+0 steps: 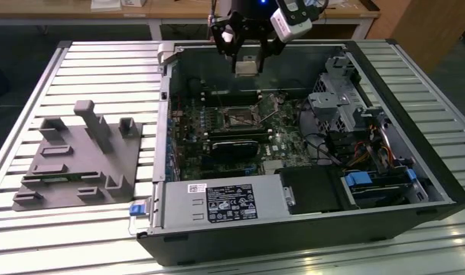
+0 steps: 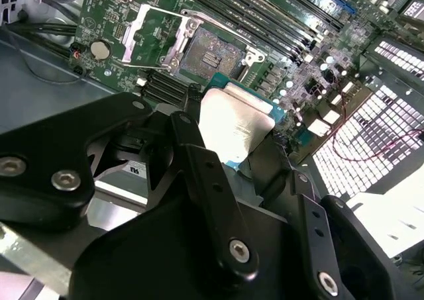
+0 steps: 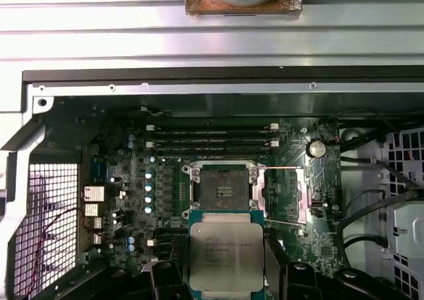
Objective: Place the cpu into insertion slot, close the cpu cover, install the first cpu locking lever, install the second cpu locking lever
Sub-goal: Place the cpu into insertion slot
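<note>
The cpu [image 3: 225, 257] is pale silvery-beige on top with a teal-green rim, and the claw [image 3: 225, 280] is black. The motherboard [image 3: 126, 181] is dark green; the tabletop [image 1: 102, 74] is pale grey, ribbed in stripes.

This looks like a robotics lab or workshop. An open PC [image 1: 293, 243] lies on its side on a slatted metal counter [image 1: 102, 63], with its motherboard [image 3: 132, 200] exposed. A robot arm [image 1: 243, 20] hangs over it, and its tool [image 1: 247, 57] grips a cpu [image 3: 225, 257]. A grey moulded parts fixture [image 1: 79, 154] sits beside the PC. A wooden counter [image 1: 179, 10] stands behind.
</note>
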{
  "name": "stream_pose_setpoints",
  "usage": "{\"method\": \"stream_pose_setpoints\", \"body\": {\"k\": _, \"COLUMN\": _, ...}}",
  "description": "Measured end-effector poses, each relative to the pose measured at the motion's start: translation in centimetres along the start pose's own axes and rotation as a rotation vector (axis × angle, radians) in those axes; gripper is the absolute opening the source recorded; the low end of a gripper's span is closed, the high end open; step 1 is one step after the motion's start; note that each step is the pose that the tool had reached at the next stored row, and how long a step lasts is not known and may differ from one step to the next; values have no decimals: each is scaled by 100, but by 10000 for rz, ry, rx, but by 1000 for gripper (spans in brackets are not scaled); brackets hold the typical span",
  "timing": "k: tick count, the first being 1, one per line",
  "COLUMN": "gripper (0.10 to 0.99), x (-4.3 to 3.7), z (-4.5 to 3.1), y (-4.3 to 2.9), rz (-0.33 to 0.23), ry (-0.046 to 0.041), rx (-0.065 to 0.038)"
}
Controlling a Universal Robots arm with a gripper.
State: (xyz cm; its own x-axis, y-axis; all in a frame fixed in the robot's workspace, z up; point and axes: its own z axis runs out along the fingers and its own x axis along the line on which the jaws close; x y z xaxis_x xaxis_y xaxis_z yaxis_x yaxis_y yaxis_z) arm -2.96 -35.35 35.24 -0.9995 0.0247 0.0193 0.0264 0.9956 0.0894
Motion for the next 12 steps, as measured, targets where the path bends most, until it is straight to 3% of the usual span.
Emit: {"method": "stream_pose_setpoints", "body": {"k": 12, "gripper": 537, "x": -2, "z": 86, "y": -8, "rz": 0, "ry": 0, "rx": 0}}
